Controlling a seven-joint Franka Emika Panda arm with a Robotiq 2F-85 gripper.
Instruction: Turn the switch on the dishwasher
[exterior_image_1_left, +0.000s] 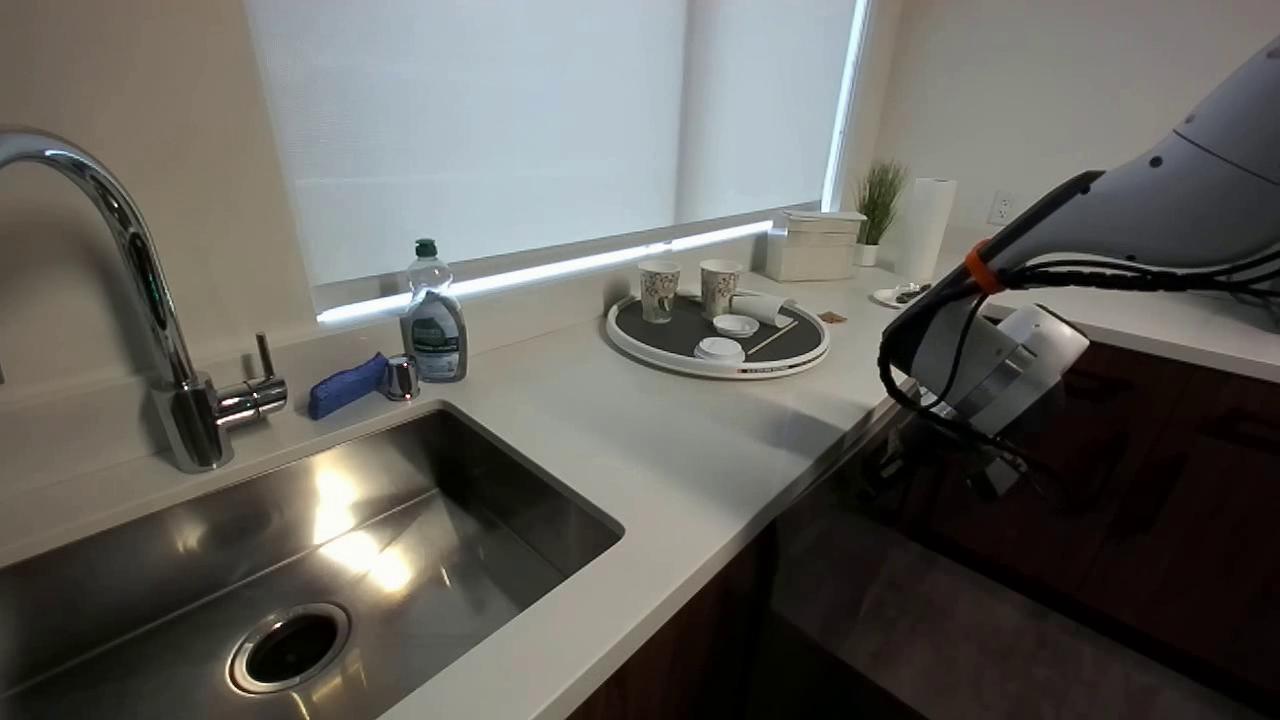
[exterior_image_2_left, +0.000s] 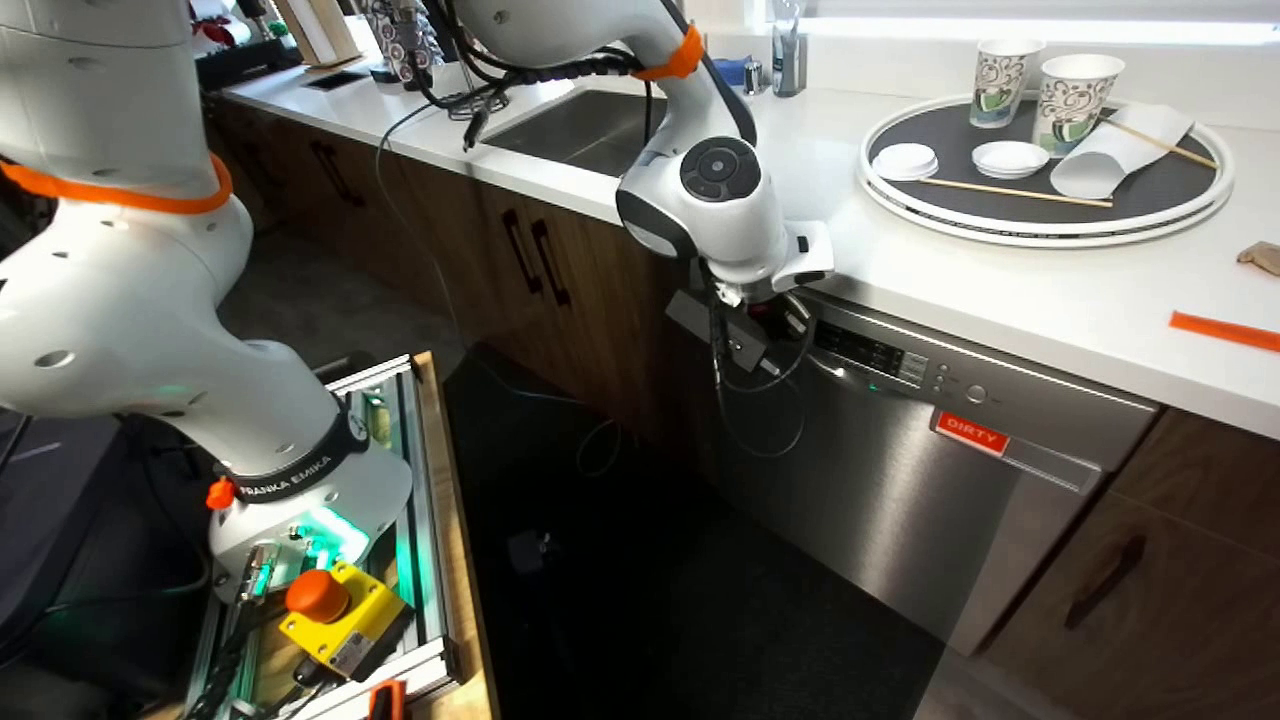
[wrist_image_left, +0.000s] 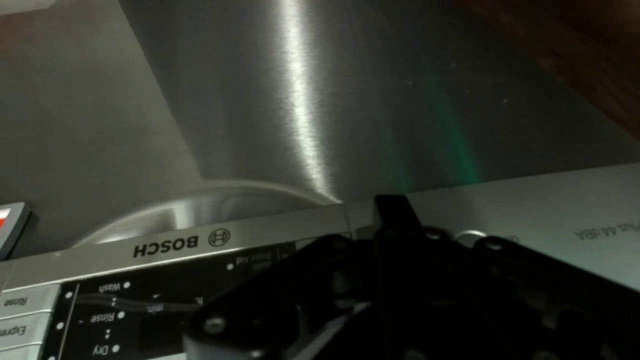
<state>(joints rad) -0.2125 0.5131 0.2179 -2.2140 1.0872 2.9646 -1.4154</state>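
Observation:
The dishwasher (exterior_image_2_left: 850, 470) has a smooth metallic front under the counter. Its control panel (exterior_image_2_left: 1050, 405) runs along the top, with a round button (exterior_image_2_left: 976, 394) to the right of the display. In the wrist view the dishwasher (wrist_image_left: 240, 100) appears upside down, with the BOSCH lettering and dark display. My gripper (wrist_image_left: 395, 215) is shut and empty, its tips together in front of the panel strip. Whether they touch it I cannot tell. Behind the fingers shows the bright rim of a round button (wrist_image_left: 471, 234), mostly hidden. In an exterior view the gripper (exterior_image_2_left: 765, 325) is at the panel's left end.
The white counter (exterior_image_2_left: 950, 270) overhangs the panel just above the gripper. A round tray (exterior_image_2_left: 1045, 235) with paper cups stands on it. A red DIRTY sign (exterior_image_2_left: 970, 432) hangs on the dishwasher front. Cables loop below the wrist. Brown cabinets (exterior_image_2_left: 1150, 560) flank the dishwasher.

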